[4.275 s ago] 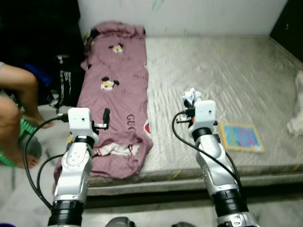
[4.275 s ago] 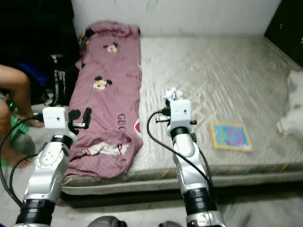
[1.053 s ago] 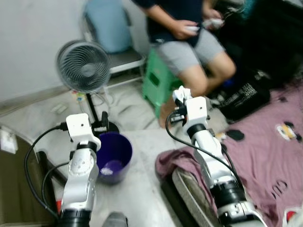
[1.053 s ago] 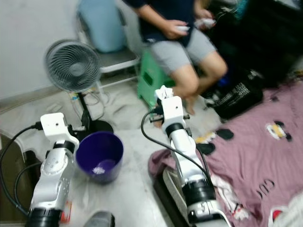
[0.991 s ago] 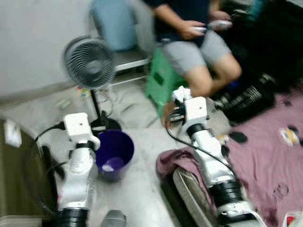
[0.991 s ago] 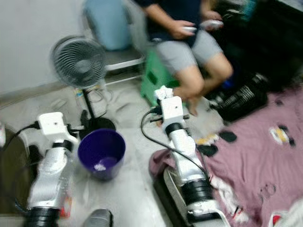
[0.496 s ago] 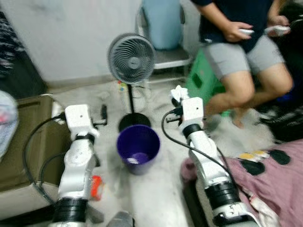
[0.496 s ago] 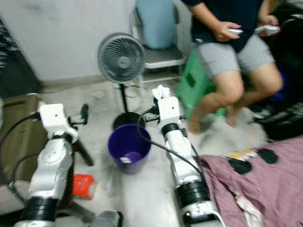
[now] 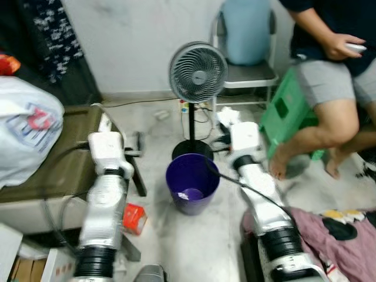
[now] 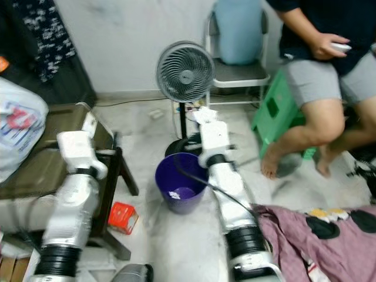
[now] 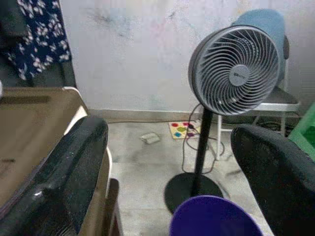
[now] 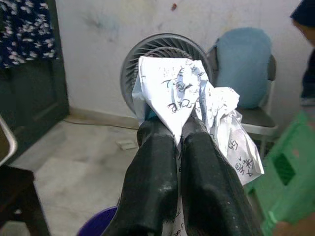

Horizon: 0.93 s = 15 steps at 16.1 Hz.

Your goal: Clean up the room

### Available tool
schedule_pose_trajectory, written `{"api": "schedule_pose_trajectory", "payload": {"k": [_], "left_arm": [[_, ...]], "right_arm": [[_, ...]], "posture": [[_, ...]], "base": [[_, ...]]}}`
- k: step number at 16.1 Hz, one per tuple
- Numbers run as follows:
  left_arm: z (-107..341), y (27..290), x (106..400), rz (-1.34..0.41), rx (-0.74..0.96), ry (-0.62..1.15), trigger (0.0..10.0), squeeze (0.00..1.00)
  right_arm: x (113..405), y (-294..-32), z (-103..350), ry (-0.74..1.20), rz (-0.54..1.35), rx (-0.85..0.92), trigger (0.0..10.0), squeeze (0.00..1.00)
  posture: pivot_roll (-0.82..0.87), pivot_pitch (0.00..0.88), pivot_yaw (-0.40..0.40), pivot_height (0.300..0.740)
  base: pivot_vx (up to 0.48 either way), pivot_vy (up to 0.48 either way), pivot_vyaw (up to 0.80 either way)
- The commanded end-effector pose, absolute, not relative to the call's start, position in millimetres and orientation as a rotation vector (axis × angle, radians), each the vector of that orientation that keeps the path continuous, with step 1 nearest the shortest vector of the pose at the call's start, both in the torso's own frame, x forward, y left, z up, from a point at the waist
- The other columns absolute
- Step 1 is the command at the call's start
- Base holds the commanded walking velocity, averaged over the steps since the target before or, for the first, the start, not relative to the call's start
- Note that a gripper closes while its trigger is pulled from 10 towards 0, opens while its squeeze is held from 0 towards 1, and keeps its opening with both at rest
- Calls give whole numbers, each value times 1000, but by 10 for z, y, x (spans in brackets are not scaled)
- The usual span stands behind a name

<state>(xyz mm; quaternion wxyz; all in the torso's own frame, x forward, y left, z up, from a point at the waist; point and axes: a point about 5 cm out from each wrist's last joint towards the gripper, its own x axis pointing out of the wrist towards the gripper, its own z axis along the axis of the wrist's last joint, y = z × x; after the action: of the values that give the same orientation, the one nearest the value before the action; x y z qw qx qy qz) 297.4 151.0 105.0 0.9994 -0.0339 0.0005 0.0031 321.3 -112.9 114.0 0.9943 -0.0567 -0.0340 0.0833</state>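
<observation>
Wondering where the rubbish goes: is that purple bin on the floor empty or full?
Nearly empty: the purple bin stands upright and open, with a small pale scrap at the bottom.

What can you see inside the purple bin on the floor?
Inside the purple bin, a small pale scrap lies on the bottom. The near wall hides part of the floor of it, so anything else there cannot be seen.

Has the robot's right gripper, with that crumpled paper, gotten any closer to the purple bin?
Yes. The right gripper with the crumpled paper now hangs beside the purple bin; a second ago it was farther right.
</observation>
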Motion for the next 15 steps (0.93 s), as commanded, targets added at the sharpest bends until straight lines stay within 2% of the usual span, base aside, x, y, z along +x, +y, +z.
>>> {"api": "schedule_pose_trajectory", "payload": {"k": [1,8,9,10,15], "left_arm": [[1075,1601,2976,22,-65,-7,10000,0],[1077,1568,2969,-17,-87,-7,10000,0],[1094,1541,2938,-66,-114,-16,10000,0],[1133,1470,2842,-187,-139,-33,10000,0],[1072,1562,2685,-200,-122,0,10000,0]], "right_arm": [[3219,-1036,1180,-86,195,-115,10000,0],[3213,-1063,1190,-89,173,-107,10000,0],[3204,-1090,1220,-92,157,-93,10000,0],[3163,-1173,1269,-98,126,-70,10000,0],[2952,-1417,1199,-45,21,-23,10000,0]], "posture": [[126,0,-6,740],[120,0,0,740],[119,0,1,740],[115,0,3,740],[99,6,9,740]], "base": [[0,0,794],[0,0,780],[0,0,0],[0,0,0],[0,0,0]]}}
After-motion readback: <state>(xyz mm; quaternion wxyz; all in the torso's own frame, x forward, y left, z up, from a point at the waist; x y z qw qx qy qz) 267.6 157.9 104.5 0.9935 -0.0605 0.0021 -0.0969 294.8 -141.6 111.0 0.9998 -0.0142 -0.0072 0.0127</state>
